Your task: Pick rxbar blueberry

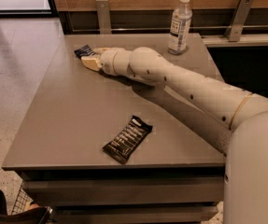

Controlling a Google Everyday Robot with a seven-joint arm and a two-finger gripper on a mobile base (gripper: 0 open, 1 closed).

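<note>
The rxbar blueberry (83, 51) is a small dark navy bar lying flat at the far left of the grey table (77, 111); only its left part shows. My gripper (91, 59) reaches across the table from the right and sits low at the bar's right end, its pale fingers covering that end. The white arm (185, 85) stretches back to the lower right.
A longer black-wrapped bar with white text (127, 139) lies near the table's front edge. A clear water bottle (179, 24) stands at the far right of the table. A wooden wall with metal brackets runs behind. Floor lies to the left.
</note>
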